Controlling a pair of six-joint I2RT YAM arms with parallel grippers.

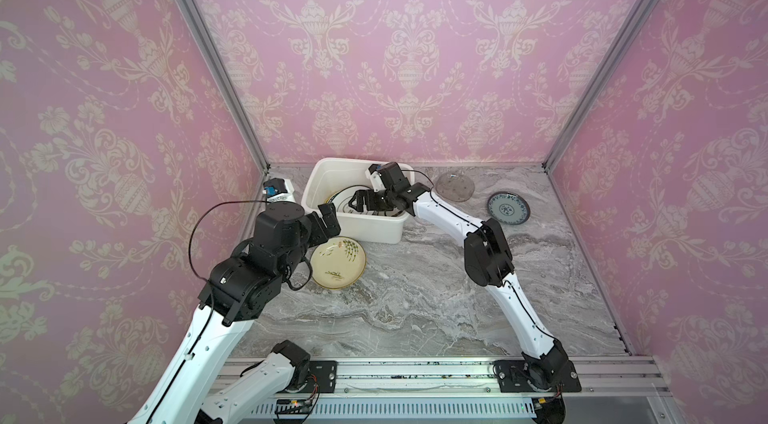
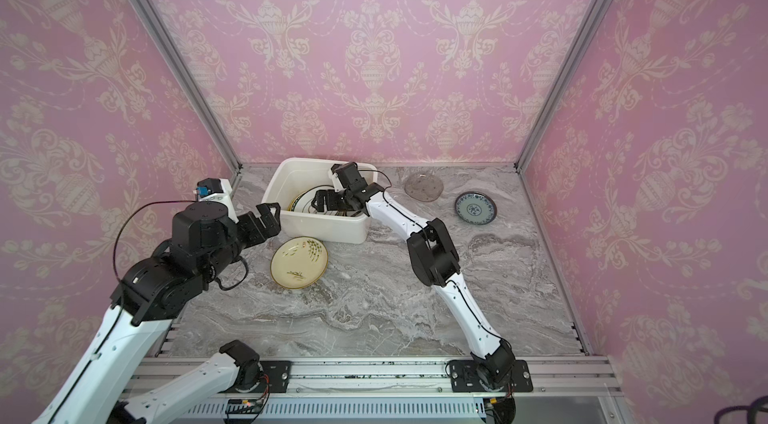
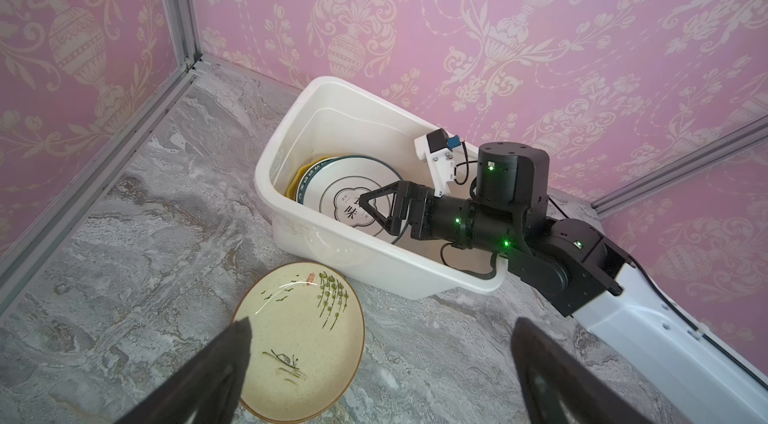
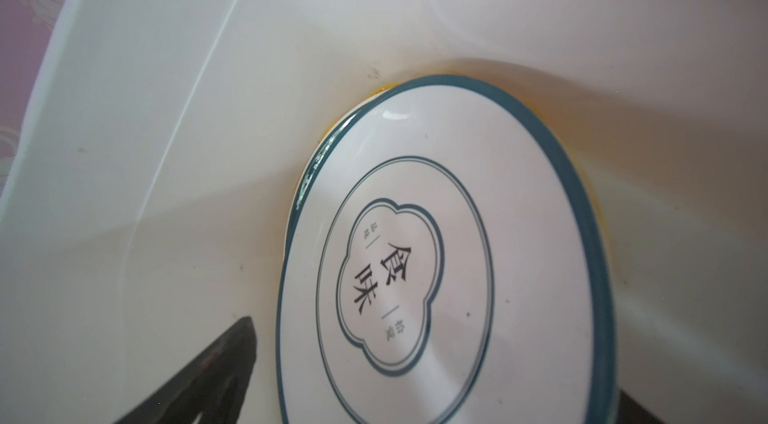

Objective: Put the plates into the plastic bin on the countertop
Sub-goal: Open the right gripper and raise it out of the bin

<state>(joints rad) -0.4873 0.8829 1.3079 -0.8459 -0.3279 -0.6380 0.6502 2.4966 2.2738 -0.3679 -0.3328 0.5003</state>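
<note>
In both top views my right claw (image 1: 358,201) hangs inside the plastic bin (image 1: 374,230). Its jaws are spread and empty, low over the white plate with the dark rim (image 1: 341,202) that lies in the bin. My left claw (image 1: 330,220) hovers outside the bin, just beside its near corner, also spread and holding nothing. The cream plate with sprigs (image 1: 338,262) lies flat on the countertop (image 1: 415,297) just below that claw, close to the bin's front wall. Behind my right claw, on the far side of my right arm (image 2: 395,210) from the bin, a smoky glass plate (image 2: 424,188) and a blue-patterned plate (image 2: 476,208) lie on the countertop. They are near each other but apart.

From the left wrist, my left claw (image 3: 382,320) shows two dark fingers (image 3: 232,359) standing wide apart. The cream plate (image 3: 299,339) is on the countertop underneath, and one finger crosses its rim in the view. Past that plate stands the bin (image 3: 274,201). In it my right claw (image 3: 376,210) is over the white plate (image 3: 332,189), and the edge of a yellow plate (image 3: 300,176) peeps out beneath.

From the right wrist, the white plate (image 4: 415,276) lies right under my right claw (image 4: 436,359). One finger (image 4: 216,372) stands clear of its rim, and the other is only a dark sliver at the picture's edge. A second dark rim and the yellow plate (image 4: 384,89) show below the white plate, against the bin's wall (image 4: 166,152).
</note>
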